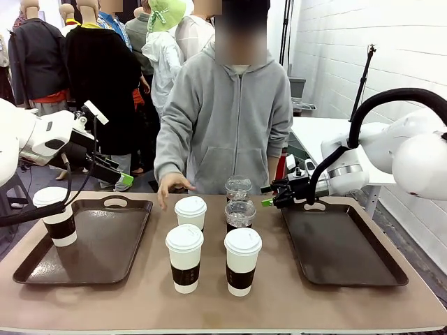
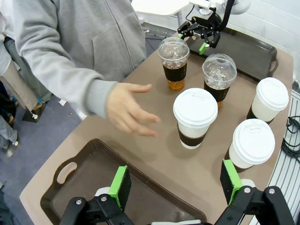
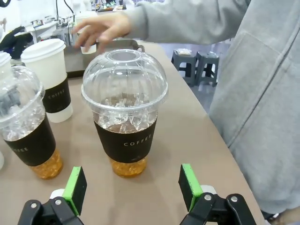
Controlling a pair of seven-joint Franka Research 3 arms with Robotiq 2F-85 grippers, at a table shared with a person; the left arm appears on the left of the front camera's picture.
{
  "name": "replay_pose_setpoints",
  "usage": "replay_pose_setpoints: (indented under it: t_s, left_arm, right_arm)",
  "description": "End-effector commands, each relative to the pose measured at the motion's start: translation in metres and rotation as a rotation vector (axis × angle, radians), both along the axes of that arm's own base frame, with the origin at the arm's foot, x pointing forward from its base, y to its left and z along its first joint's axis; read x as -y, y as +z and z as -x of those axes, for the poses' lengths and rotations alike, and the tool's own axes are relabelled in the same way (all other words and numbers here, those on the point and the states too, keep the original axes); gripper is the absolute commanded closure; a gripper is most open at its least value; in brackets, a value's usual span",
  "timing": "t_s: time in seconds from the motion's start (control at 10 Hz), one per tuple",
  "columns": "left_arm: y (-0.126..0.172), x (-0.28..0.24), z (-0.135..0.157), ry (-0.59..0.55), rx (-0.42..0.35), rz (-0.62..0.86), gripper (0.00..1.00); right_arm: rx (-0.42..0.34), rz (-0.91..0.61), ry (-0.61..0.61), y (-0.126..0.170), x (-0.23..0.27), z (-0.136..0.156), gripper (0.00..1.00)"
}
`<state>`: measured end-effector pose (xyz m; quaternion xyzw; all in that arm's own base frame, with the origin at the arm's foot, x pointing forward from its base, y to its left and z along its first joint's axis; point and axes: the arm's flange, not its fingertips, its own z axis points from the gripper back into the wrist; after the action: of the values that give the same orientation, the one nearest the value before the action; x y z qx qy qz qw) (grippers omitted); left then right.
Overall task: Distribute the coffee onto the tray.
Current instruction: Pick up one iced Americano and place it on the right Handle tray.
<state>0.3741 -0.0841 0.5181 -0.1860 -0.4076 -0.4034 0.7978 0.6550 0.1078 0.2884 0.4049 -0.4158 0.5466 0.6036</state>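
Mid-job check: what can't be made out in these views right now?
Front view: lower half of the far clear cup, hidden behind the near clear cup.
Front view: gap from the right gripper to those cups; its fingers are small, dark.
Right wrist view: the person's hand, blurred; contact unclear.
Right wrist view: near clear cup, cut by the left edge.

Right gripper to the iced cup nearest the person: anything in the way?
Nothing visible. The right gripper is open facing that iced cup, bare table between them; the second iced cup stands off to one side.
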Motion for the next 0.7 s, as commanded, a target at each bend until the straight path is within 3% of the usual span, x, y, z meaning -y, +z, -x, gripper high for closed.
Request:
replay_pose_setpoints:
  t_s: [0.0,0.6]
  left_arm:
    - [-0.002,-0.001,0.0,-0.002,-0.005,0.008,0.0]
    - [-0.002,-0.001,0.0,-0.002,-0.005,0.008,0.0]
  right_arm:
    - [0.018,-0.038,0.003,-0.007,-0.01,-0.012,0.0]
    - [-0.033,-0.094,0.074,-0.018,-0.026,-0.021,0.0]
